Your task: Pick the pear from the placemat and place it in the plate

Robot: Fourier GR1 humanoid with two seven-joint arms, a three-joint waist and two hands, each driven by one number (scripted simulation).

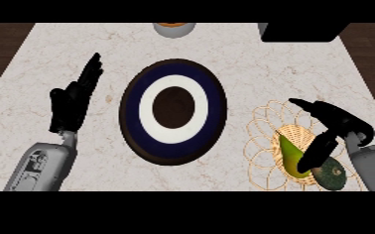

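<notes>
Green pear (pixel 290 154) lies on the woven placemat (pixel 265 129), right hand (pixel 327 135) curled over it but not clearly gripping — an avocado (pixel 331 173) sits touching, and could get nudged. Left hand (pixel 73 99) rests relaxed beside the plate (pixel 132 109).

green pear (pixel 290 154), tan woven placemat (pixel 267 129), navy-and-white ringed plate (pixel 173 110)
</notes>
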